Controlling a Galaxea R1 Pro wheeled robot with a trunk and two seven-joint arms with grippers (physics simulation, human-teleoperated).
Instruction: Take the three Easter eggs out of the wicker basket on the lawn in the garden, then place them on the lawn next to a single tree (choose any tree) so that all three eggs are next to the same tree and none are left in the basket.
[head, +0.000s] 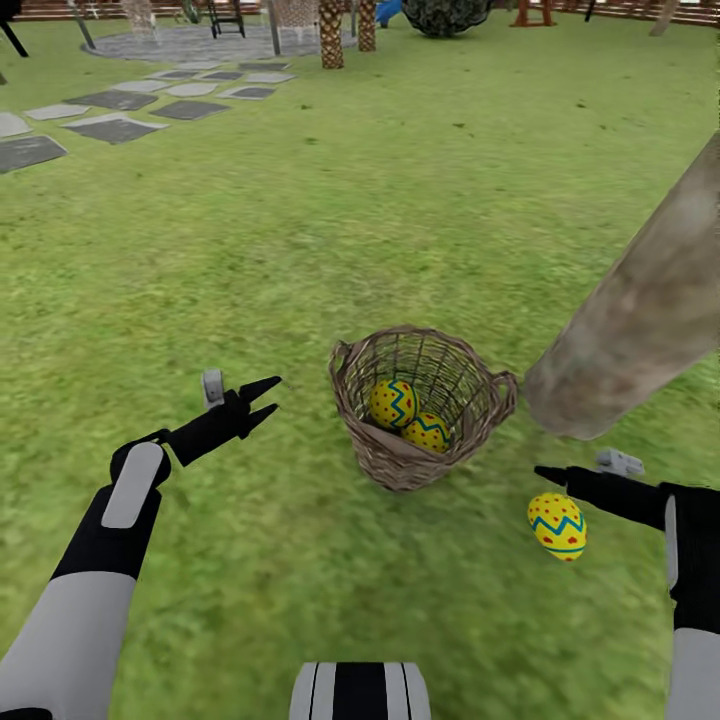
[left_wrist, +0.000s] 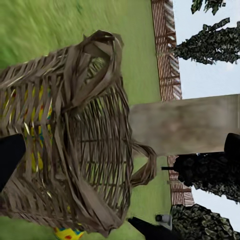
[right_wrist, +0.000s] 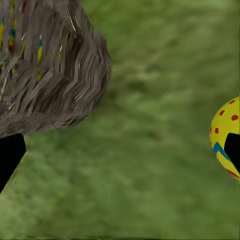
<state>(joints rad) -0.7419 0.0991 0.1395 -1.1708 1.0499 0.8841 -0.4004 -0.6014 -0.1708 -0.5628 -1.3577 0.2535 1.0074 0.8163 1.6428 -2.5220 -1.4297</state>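
Note:
The wicker basket (head: 420, 410) stands on the lawn (head: 300, 250) and holds two Easter eggs (head: 392, 403) (head: 427, 432). A third egg (head: 557, 525) lies on the grass near the foot of the tree trunk (head: 640, 310). My right gripper (head: 548, 472) hovers just above that egg, open and holding nothing. The right wrist view has the egg (right_wrist: 225, 137) beside one finger of my right gripper (right_wrist: 120, 155) and the basket (right_wrist: 50, 65) off to the side. My left gripper (head: 258, 398) is open, left of the basket. In the left wrist view my left gripper (left_wrist: 120, 150) faces the basket's side (left_wrist: 75, 130).
Grey stepping stones (head: 120, 115) run across the far left toward a paved patio (head: 190, 42). Two scaly palm trunks (head: 331, 35) and a dark bush (head: 445, 15) stand at the back. Open grass stretches left of and in front of the basket. My own base (head: 360, 690) shows at the near edge.

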